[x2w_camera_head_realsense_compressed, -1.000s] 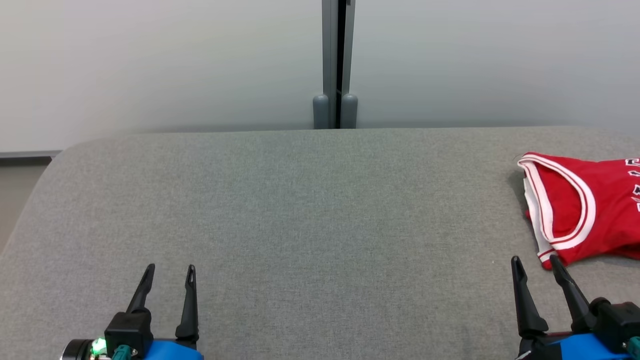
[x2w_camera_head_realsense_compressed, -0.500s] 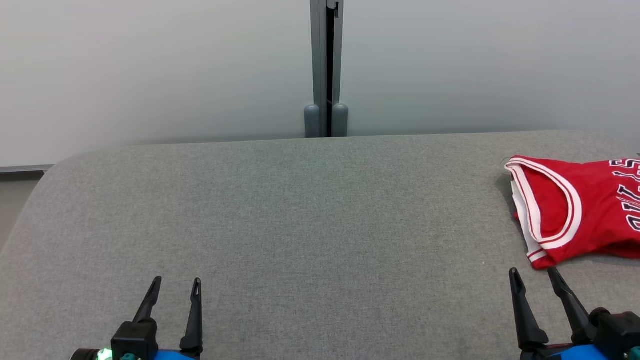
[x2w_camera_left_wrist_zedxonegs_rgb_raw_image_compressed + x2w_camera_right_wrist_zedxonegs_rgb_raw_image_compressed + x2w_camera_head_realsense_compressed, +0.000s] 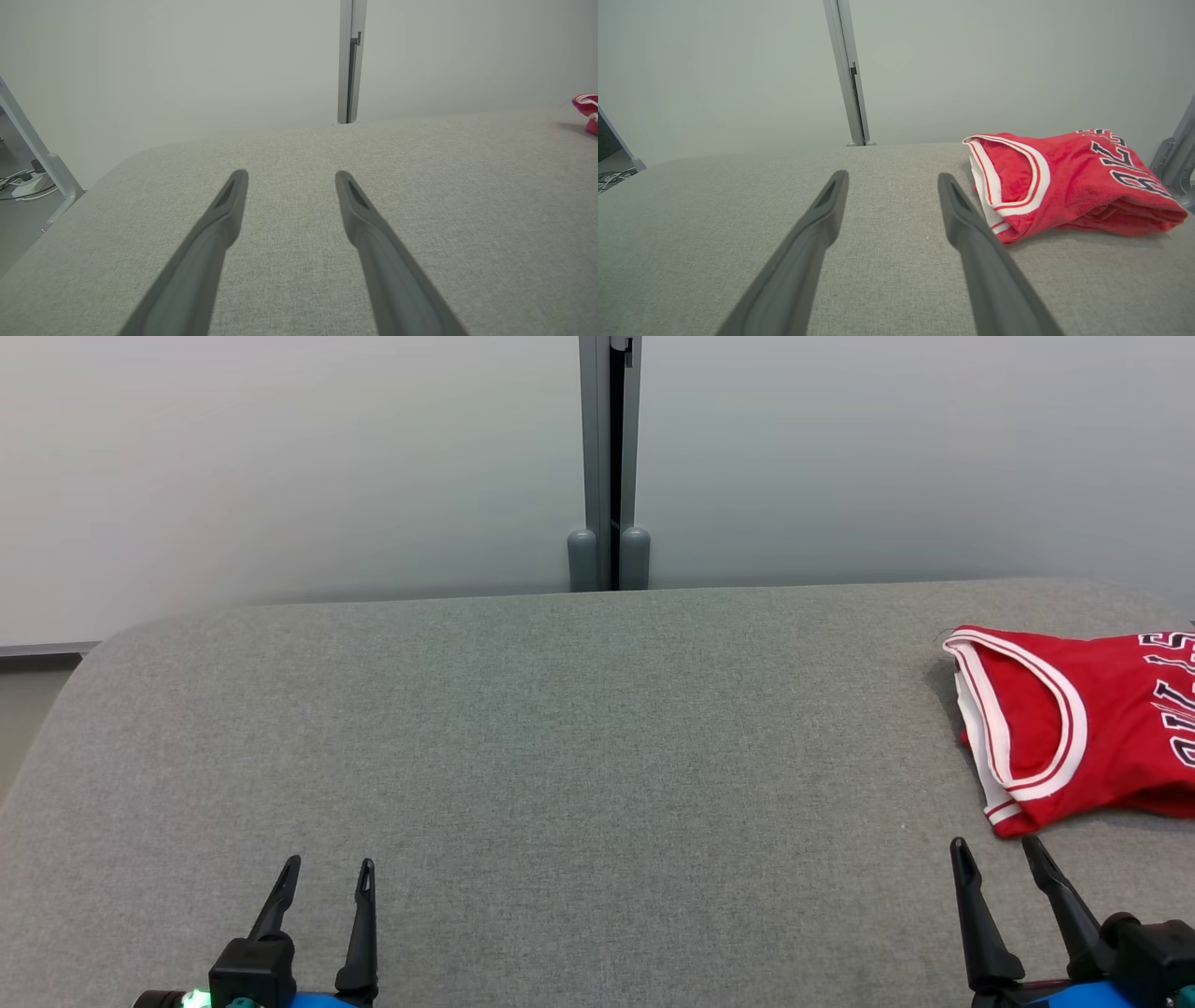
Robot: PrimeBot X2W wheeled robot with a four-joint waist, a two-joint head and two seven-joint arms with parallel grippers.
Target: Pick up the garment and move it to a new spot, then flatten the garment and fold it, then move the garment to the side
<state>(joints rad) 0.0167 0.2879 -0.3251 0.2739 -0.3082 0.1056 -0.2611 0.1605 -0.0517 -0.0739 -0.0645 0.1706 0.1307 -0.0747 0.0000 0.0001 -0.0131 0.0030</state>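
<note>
Subject: red sleeveless jersey [image 3: 1074,728], white/red trim, dark lettering. It was shown bunched at the right edge of the grey padded table [image 3: 560,756], toward the far side.
L gripper [image 3: 329,866]: fingers were spread wide and nothing was held. It was placed over the table's near-left part, well apart from the jersey.
R gripper [image 3: 995,847]: fingers were likewise spread wide and nothing was held. It was placed at the near-right, just short of the jersey's near-left corner; no contact was made out.
Handling (est.): jersey was judged light, soft, limp and prob. slick-knit. No shape would be kept on lifting and layers would be expected to slide apart. Not fragile.
Grasp pt (est.): the trimmed opening facing the table's centre was judged best, since the doubled hem gives the pads sth to bite. A low pinch, close to the table, was advised so that all layers are taken. A 2nd hold on the opp. side was advised for flattening.
Head view: both grippers and the table's width were given together; the jersey's right part was cut by the frame.
R wrist view added: the whole bunch, folds tucked under its near edge, fuller lettering, and a metal frame leg [image 3: 1176,154] past the table's right edge.
L wrist view added: cables [image 3: 18,184] on the floor off the table's left edge; a sliver of jersey at frame right.
</note>
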